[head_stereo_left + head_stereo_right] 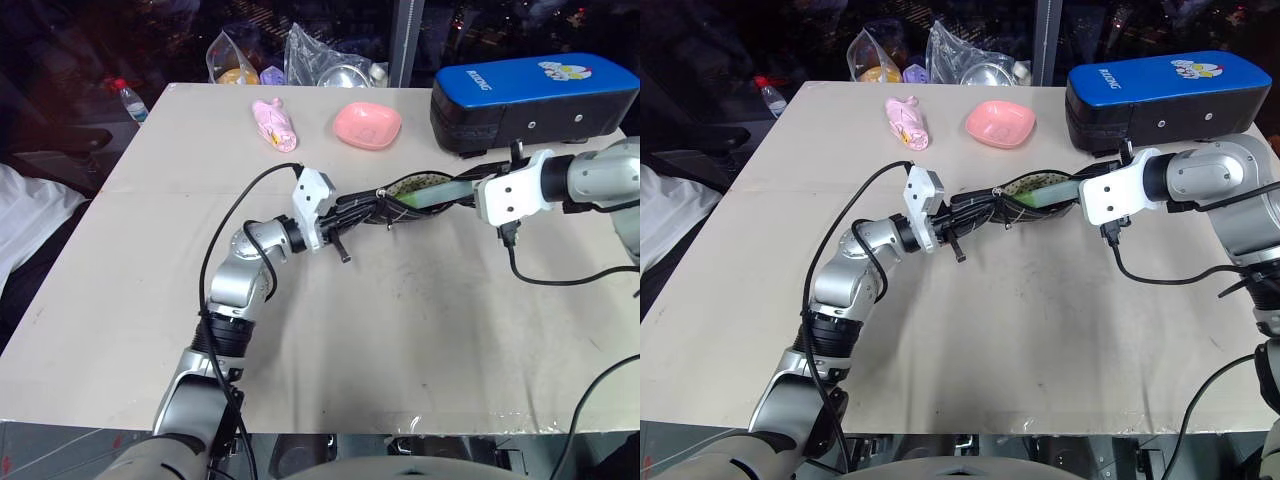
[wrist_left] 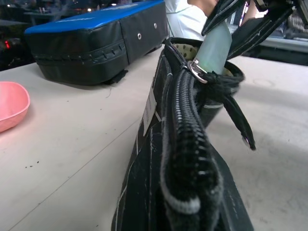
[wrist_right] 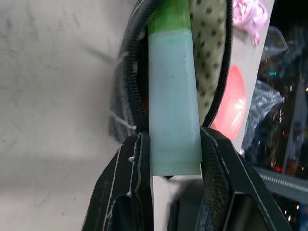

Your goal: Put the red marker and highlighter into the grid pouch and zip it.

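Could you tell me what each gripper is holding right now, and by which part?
The right gripper holds the highlighter by its pale rear end; the left gripper clamps the grid pouch at its zipper edge.

highlighter (image 3: 174,96) tip — inside grid pouch (image 2: 159,159)

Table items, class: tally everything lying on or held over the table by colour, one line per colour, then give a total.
Pink: 2, the pink bowl and the pink wrapped item.
Blue and black: 1, the hard case.
Black with white grid lines: 1, the grid pouch.
Pale green: 1, the highlighter.
Total: 5.
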Robot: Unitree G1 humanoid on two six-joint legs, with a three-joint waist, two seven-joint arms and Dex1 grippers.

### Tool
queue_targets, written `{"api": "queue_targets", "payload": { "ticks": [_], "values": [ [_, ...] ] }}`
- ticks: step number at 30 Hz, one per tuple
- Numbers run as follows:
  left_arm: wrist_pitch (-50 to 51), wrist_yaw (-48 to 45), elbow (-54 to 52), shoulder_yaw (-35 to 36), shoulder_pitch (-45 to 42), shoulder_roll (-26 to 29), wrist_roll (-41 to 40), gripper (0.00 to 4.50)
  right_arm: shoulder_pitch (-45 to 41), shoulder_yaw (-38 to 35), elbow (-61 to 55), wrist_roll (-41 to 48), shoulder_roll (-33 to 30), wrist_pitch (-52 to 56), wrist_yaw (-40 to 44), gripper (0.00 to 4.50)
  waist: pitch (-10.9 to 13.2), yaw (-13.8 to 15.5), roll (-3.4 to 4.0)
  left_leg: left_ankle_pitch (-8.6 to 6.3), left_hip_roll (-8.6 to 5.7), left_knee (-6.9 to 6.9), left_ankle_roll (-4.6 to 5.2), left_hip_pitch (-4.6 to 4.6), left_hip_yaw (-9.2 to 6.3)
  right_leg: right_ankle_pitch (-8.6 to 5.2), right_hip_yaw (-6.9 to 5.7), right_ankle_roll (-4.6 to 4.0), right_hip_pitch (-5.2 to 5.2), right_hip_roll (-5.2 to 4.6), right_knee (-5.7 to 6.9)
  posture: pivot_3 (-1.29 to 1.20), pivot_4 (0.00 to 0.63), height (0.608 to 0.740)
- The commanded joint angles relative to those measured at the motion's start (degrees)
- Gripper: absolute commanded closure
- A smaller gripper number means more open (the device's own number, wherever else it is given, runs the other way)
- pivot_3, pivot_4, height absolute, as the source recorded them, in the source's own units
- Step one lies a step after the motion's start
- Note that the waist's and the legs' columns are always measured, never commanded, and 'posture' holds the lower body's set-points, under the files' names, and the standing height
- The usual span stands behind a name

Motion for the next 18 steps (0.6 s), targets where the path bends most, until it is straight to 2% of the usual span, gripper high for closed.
{"api": "queue_targets", "payload": {
  "ticks": [1,8,13,18],
  "values": [
    [-1.59,-0.78,-1.24,-0.68,-0.10,-0.88,-0.12,4.50,-1.62,0.00,-2.21,0.62,2.49,1.12,0.27,3.73,0.00,0.00,0.00,0.00,0.00,0.01,0.00,0.00,0.00,0.00,0.00,0.00,0.00,0.00,0.00,0.00,0.150,0.740],
    [-0.89,-0.21,-2.59,-1.15,0.42,-2.71,-0.46,4.50,0.06,0.46,-6.20,-1.85,7.65,12.52,-0.56,3.73,0.00,0.00,0.00,0.00,0.02,0.02,-0.01,0.01,-0.01,0.00,-0.01,0.00,0.00,-0.01,0.04,0.00,0.150,0.740],
    [-0.94,-0.16,-3.00,-1.30,0.90,-3.01,-0.19,4.50,-0.69,2.05,-5.58,-7.45,6.66,10.91,-0.04,3.73,0.00,0.01,0.00,0.00,0.00,0.03,-0.01,0.01,0.00,0.00,-0.01,0.00,0.00,-0.01,0.04,0.00,0.150,0.740],
    [-1.09,-0.10,-2.87,-1.38,0.83,-3.38,0.05,4.50,-1.21,2.48,-5.08,-9.17,6.02,7.48,0.78,3.73,-0.01,0.14,0.00,0.00,-0.02,0.06,0.00,0.01,-0.01,0.00,-0.01,0.00,0.02,-0.01,0.04,0.00,0.150,0.740]
  ]
}}
